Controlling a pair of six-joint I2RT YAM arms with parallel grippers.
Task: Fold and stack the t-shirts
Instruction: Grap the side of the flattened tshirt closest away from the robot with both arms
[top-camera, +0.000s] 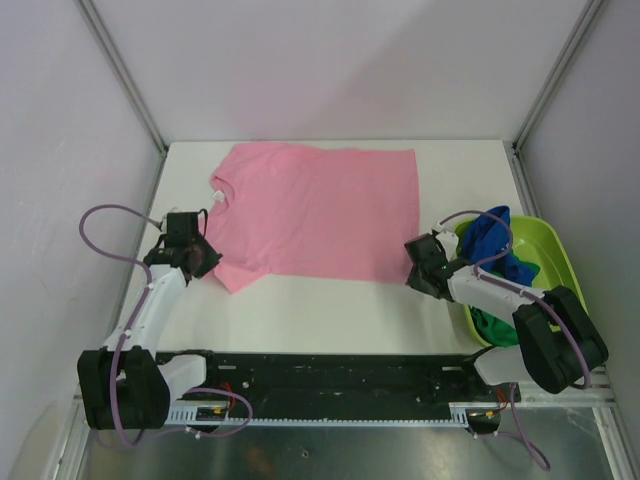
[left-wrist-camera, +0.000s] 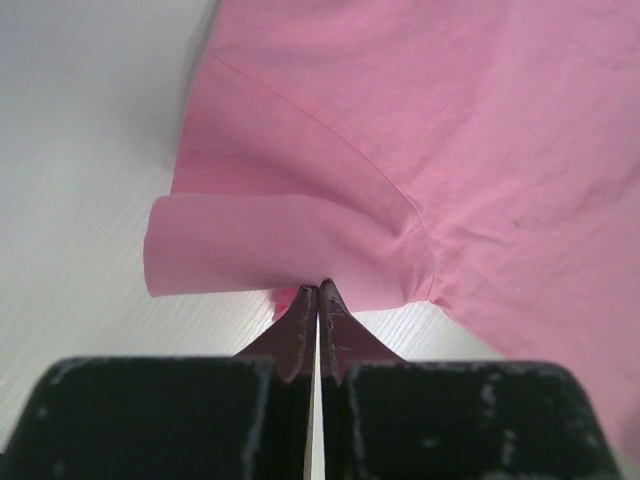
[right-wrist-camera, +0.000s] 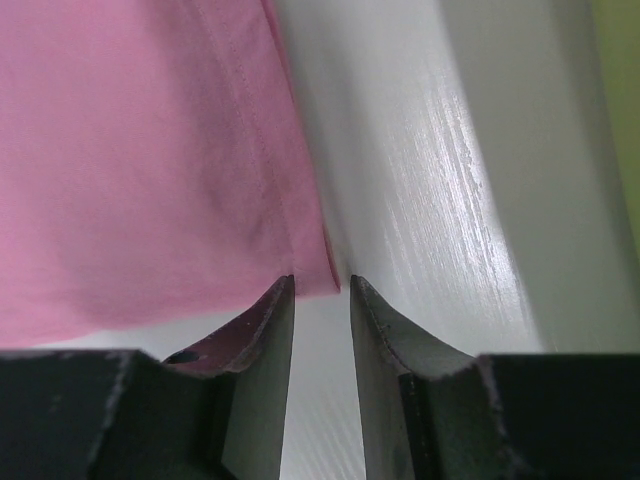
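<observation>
Your left claw (left-wrist-camera: 318, 288) is pinched shut on the sleeve hem of the light pink fabric t-shirt (top-camera: 320, 210), and your right claw (right-wrist-camera: 321, 280) has its jaws parted with the shirt's hem corner at their tips, unclamped. That shirt lies spread flat across the far middle of the white table (top-camera: 330, 310); I judge no fold made yet, with the royal blue t-shirt (top-camera: 497, 240) and dark green t-shirt (top-camera: 495, 328) crumpled in the lime-green plastic tub (top-camera: 555, 255) at the right edge.

Cloth of pink t-shirt (right-wrist-camera: 130, 150): matt, soft, stitched hem just ahead of right fingers (right-wrist-camera: 265, 330). Table (right-wrist-camera: 450, 200) beyond them: white, satin sheen, fine streaks. Fingers: dark, dull sheen. Tub (top-camera: 550, 255): lime, smooth, probably plastic.
</observation>
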